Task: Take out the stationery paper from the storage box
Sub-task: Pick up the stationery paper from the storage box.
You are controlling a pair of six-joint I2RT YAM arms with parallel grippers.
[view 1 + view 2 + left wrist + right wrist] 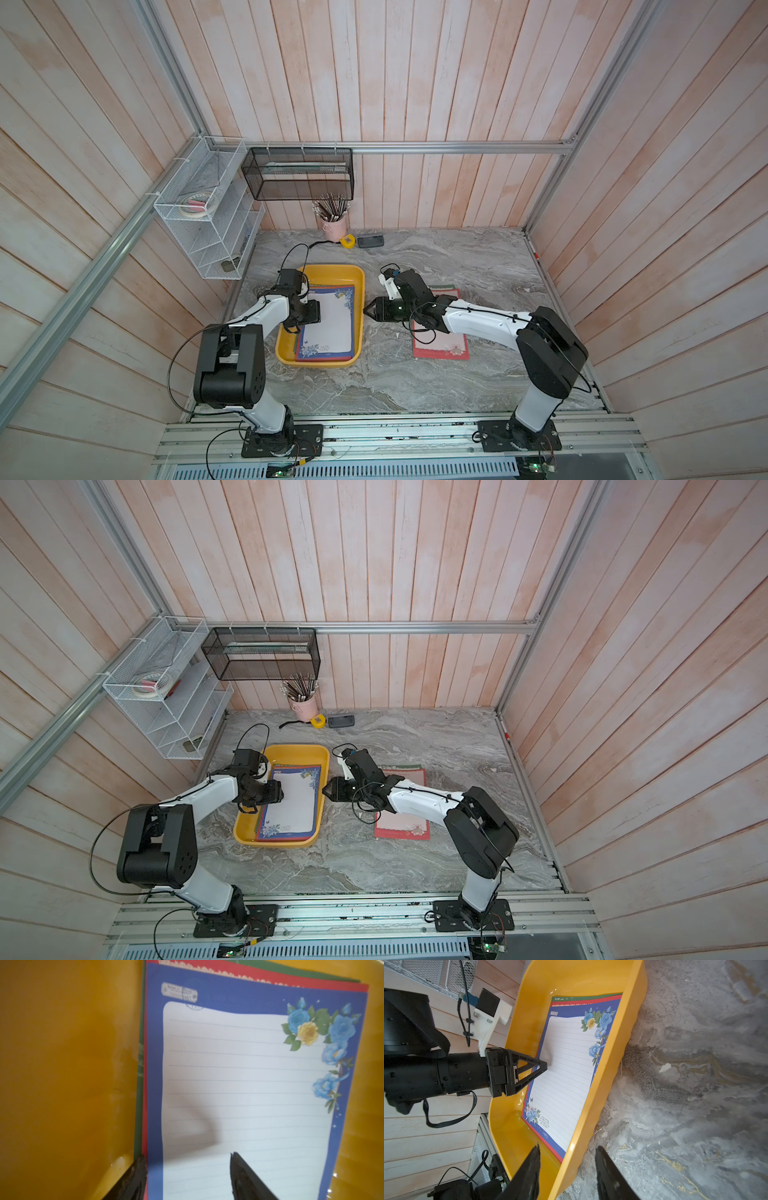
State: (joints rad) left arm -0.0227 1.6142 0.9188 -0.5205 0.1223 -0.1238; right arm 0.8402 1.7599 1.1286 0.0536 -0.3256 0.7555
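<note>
part done: i see few sheets (444,351) out on table (395,386), 3 o'clock of box (328,272). stack (332,322) still in box, blue on top. left gripper (188,1157) wide at stack's 9 o'clock edge, empty. right gripper (568,1147) parted astride box's 3 o'clock wall, empty.

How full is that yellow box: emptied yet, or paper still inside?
Not empty. A blue-bordered sheet lies on red and green sheets inside the yellow box; more sheets lie out on the table.
</note>
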